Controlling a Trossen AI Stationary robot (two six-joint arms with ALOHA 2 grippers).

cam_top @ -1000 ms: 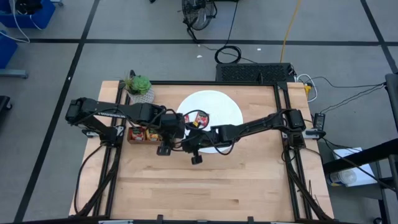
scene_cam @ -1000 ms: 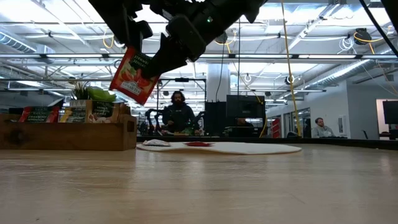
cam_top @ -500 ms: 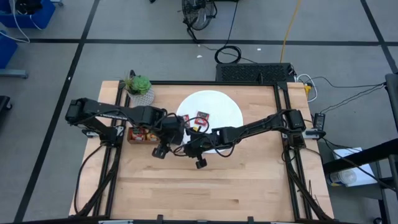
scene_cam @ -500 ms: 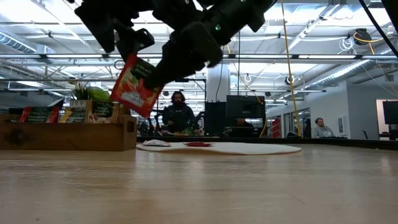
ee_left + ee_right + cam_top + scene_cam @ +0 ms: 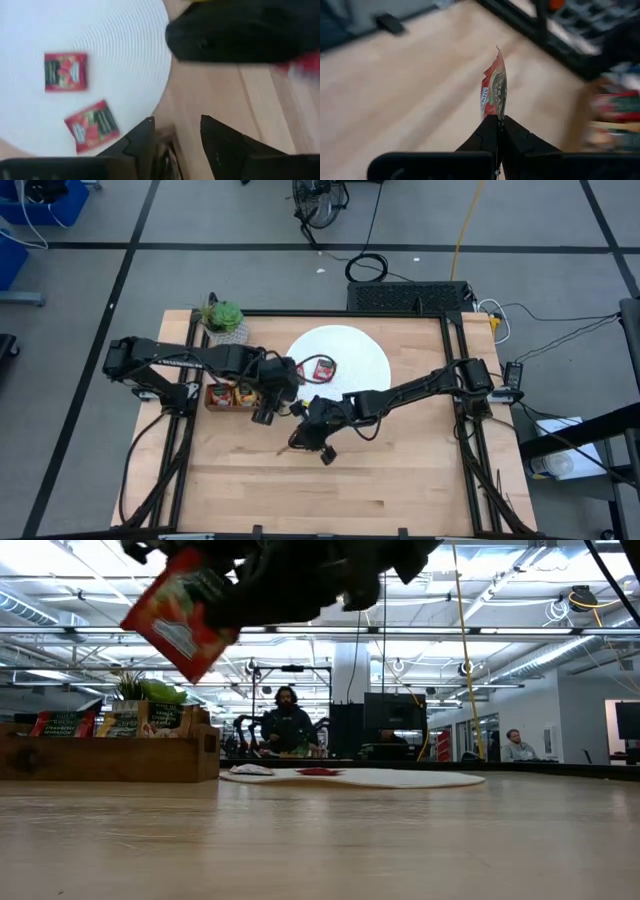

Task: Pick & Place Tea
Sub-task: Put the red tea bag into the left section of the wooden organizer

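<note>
My right gripper [image 5: 302, 436] is shut on a red tea sachet [image 5: 180, 612] and holds it in the air over the bare wood, near side of the white disc [image 5: 350, 345]. My left gripper [image 5: 175, 137] hovers open over the disc's left rim, with nothing between its fingers. Two more red sachets [image 5: 66, 71] [image 5: 92, 125] lie flat on the disc. The wooden tray [image 5: 110, 755] stands at the table's left with several sachets upright in it. My right gripper pinches the sachet by one edge [image 5: 497, 114] between its two fingers, at their free ends. It comes from the table's right, slanting a little downward. The sachet sticks out beyond the fingertips, seen edge-on in the wrist view, tilted and clear of the table.
A small green potted plant [image 5: 222, 318] stands at the far left corner behind the tray. Black frame rails [image 5: 455, 360] run along the table's left and right sides. Bare wood [image 5: 380, 480] stretches across the near half. People sit in the room beyond the table.
My right gripper has carried the red sachet away from the disc toward the table's near edge and a little left, rolling its wrist. The sachet has turned with it and stays clear of the table, now tilted more.
</note>
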